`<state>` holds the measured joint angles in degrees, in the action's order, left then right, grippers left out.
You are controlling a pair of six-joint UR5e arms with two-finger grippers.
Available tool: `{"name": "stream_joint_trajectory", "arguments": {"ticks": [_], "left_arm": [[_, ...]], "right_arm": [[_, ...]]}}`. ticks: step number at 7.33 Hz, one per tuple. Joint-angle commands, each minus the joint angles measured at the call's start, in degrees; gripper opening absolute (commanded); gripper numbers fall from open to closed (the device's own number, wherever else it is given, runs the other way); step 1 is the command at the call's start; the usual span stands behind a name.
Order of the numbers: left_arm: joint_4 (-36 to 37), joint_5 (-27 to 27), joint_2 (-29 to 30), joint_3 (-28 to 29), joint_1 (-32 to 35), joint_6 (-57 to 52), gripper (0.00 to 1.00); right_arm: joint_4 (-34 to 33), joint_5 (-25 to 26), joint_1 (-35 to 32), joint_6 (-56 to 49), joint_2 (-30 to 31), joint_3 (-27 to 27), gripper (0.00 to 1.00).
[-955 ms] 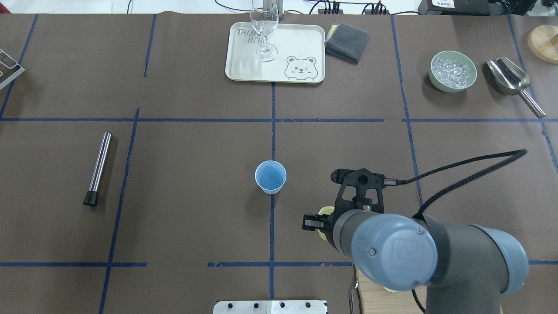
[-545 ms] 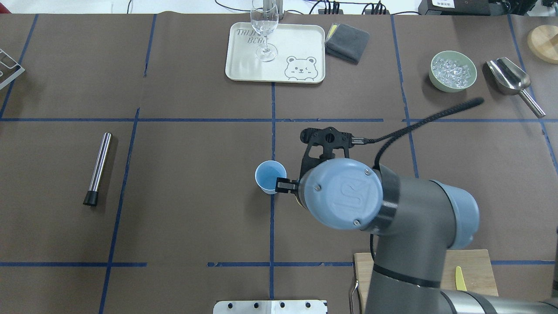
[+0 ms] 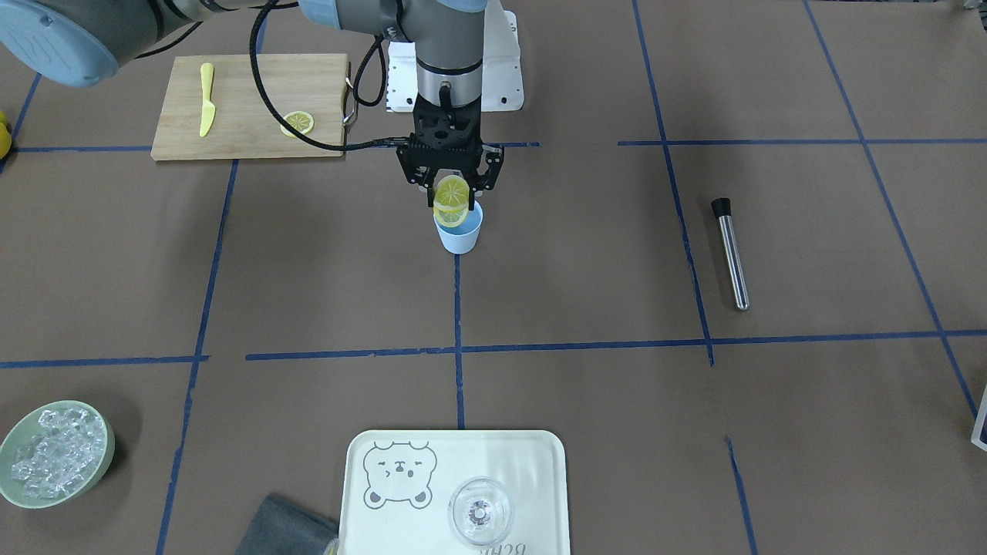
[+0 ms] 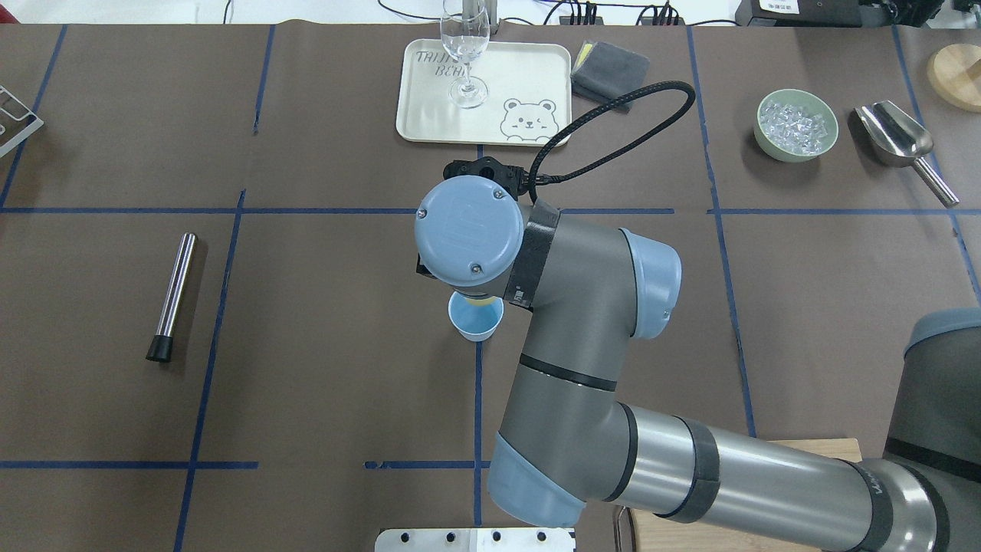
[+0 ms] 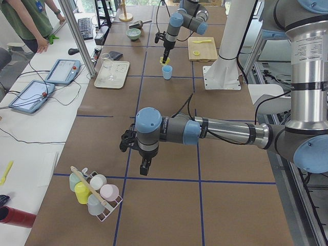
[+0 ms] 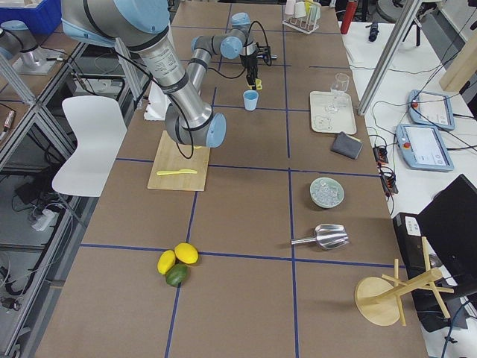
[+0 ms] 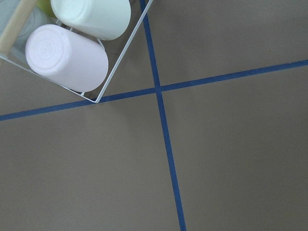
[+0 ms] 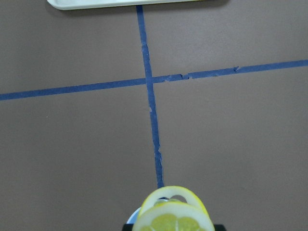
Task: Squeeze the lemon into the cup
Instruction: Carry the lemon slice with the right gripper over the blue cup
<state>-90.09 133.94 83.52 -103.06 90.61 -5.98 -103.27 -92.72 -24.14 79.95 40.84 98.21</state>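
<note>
My right gripper [image 3: 451, 203] points down and is shut on a yellow lemon slice [image 3: 451, 192], held just above the mouth of the light-blue cup [image 3: 460, 233]. The slice looks bent or doubled between the fingers, and it fills the bottom of the right wrist view [image 8: 172, 217]. In the overhead view my wrist hides the gripper; only the cup [image 4: 475, 320] and a yellow sliver of lemon [image 4: 481, 300] show. A second lemon slice [image 3: 298, 122] lies on the wooden board [image 3: 247, 85]. My left gripper [image 5: 145, 166] hangs over the table near a cup rack; I cannot tell whether it is open.
A yellow knife [image 3: 206, 99] lies on the board. A steel muddler [image 3: 730, 254] lies to the cup's side. A tray [image 3: 385, 509] with a clear glass [image 3: 480, 510], a grey cloth [image 3: 289, 532] and an ice bowl [image 3: 54, 455] stand at the far edge. A rack of cups [image 7: 72, 53] is beside my left gripper.
My right arm has swung from beside the board over to the cup, carrying the lemon slice, and now holds it above the cup's mouth.
</note>
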Motion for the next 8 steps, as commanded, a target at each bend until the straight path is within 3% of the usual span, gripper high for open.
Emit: {"name": "stream_joint_trajectory", "arguments": {"ticks": [1,4,5,7,8], "left_arm": [[0.0,0.0,0.0,0.0,0.0,0.0,1.00],[0.0,0.0,-0.1,0.1,0.0,0.0,1.00],[0.1,0.0,-0.1,0.1,0.0,0.0,1.00],[0.0,0.0,-0.1,0.1,0.0,0.0,1.00],[0.0,0.0,-0.1,0.1,0.0,0.0,1.00]], "right_arm": [[0.4,-0.6,1.1,-0.1,-0.1,-1.5,0.00],[0.4,-0.6,2.1,-0.1,0.1,-1.7,0.00],[0.5,-0.6,2.2,-0.1,0.2,-1.7,0.13],[0.4,-0.5,2.6,-0.8,0.3,-1.6,0.83],[0.5,-0.4,2.8,-1.3,0.2,-1.4,1.00]]}}
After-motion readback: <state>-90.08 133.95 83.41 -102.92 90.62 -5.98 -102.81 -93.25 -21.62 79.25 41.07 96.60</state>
